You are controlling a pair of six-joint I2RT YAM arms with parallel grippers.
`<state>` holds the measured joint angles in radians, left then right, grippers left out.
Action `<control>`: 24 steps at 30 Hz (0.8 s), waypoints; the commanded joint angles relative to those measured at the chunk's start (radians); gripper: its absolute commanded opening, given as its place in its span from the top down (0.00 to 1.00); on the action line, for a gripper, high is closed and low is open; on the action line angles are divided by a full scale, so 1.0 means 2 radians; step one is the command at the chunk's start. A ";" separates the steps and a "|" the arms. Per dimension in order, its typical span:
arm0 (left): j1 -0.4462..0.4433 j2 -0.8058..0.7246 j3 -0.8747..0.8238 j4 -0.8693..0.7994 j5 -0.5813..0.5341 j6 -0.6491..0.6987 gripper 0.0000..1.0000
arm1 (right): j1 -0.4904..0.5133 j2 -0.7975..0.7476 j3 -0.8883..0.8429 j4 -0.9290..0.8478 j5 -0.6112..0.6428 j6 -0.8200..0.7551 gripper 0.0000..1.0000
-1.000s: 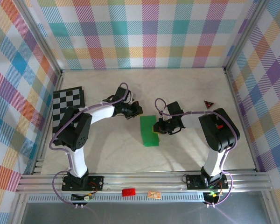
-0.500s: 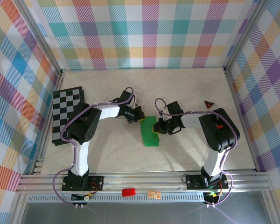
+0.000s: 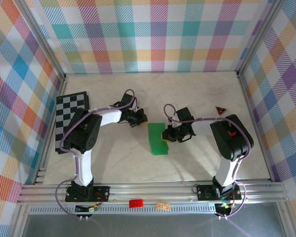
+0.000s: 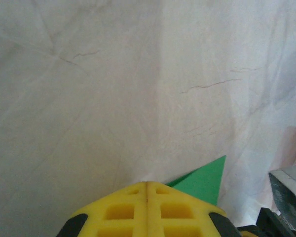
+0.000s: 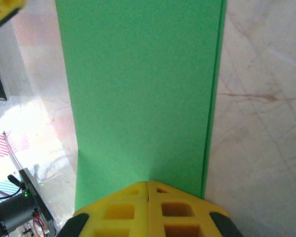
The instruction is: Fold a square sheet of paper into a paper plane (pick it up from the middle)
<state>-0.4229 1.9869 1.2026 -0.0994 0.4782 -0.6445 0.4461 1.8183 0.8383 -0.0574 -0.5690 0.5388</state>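
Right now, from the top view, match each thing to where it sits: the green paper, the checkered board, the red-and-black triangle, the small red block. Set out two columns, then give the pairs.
Things
1. green paper
2. checkered board
3. red-and-black triangle
4. small red block

Places
A. on the metal rail at the near edge
B. left edge of the table
C. middle of the table
D. far right part of the table

Pairs: 1-C, 2-B, 3-D, 4-A
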 commanded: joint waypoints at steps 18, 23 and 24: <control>-0.111 -0.074 -0.141 0.095 0.058 -0.070 1.00 | -0.004 0.026 -0.030 -0.073 0.081 0.004 1.00; -0.111 -0.072 -0.164 0.079 0.034 -0.052 1.00 | -0.004 0.028 -0.033 -0.071 0.082 0.004 1.00; -0.111 -0.072 -0.167 0.076 0.032 -0.048 1.00 | -0.004 0.028 -0.034 -0.070 0.081 0.004 1.00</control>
<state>-0.6495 1.8301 0.8898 0.0559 0.5571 -0.7620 0.4461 1.8175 0.8356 -0.0532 -0.5686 0.5426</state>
